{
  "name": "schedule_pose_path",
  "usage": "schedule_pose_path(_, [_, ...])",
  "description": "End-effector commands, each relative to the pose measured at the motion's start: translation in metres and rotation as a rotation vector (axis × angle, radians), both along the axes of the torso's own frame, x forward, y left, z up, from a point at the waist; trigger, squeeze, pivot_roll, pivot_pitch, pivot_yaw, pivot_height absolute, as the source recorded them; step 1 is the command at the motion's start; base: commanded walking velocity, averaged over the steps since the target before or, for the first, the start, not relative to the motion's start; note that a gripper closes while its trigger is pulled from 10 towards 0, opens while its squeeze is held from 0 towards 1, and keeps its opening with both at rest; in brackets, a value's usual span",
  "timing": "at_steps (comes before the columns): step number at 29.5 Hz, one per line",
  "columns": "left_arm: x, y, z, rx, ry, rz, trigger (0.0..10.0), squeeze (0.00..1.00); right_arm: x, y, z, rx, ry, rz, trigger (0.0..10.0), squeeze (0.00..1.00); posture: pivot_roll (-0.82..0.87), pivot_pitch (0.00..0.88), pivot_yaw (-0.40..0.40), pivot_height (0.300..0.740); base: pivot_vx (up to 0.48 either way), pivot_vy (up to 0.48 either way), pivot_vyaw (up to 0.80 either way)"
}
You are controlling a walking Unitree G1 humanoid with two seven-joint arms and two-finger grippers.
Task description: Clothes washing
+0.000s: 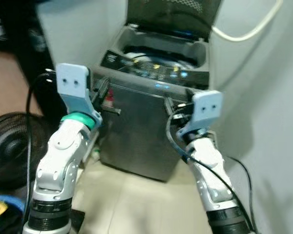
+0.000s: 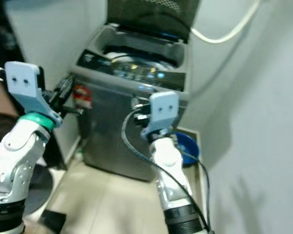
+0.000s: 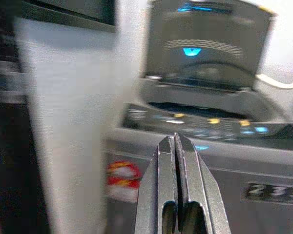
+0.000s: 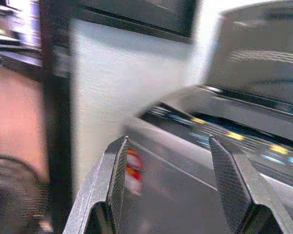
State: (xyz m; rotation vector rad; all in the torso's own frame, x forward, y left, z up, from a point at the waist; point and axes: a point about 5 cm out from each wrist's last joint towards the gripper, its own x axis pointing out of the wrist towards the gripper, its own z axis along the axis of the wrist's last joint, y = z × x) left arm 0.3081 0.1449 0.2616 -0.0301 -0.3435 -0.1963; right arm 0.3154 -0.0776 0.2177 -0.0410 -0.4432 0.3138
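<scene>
A grey top-loading washing machine (image 1: 141, 131) stands against the wall with its dark lid (image 1: 173, 17) raised. Its control panel (image 1: 151, 66) glows with small blue and yellow lights, and something white shows inside the tub (image 1: 136, 52). My left gripper (image 3: 176, 141) is shut with nothing in it, held up in front of the machine's upper left corner. My right gripper (image 4: 168, 146) is open and empty, raised in front of the machine's upper right front.
A black floor fan (image 1: 12, 146) stands at the left. A white hose (image 1: 249, 29) runs along the right wall. A blue round object (image 2: 185, 146) lies in the gap between machine and wall. A red-and-white sticker (image 3: 122, 175) marks the machine's front. The floor is pale tile.
</scene>
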Motion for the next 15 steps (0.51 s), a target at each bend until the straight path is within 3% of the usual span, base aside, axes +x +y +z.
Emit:
schedule_pose_path(1, [0.000,-0.007,-0.013,0.019,0.045,-0.022,10.0,0.00,-0.001,-0.004,-0.012,-0.028,0.032,-0.004,10.0,0.00,0.14,0.000,-0.030,0.740,0.000,0.000,0.80])
schedule_pose_path(15, [-0.002,-0.013,-0.028,0.038,0.084,-0.036,10.0,0.00,-0.003,-0.008,-0.030,-0.062,0.084,0.010,10.0,0.04,0.13,0.002,-0.029,0.740,0.000,0.000,0.80])
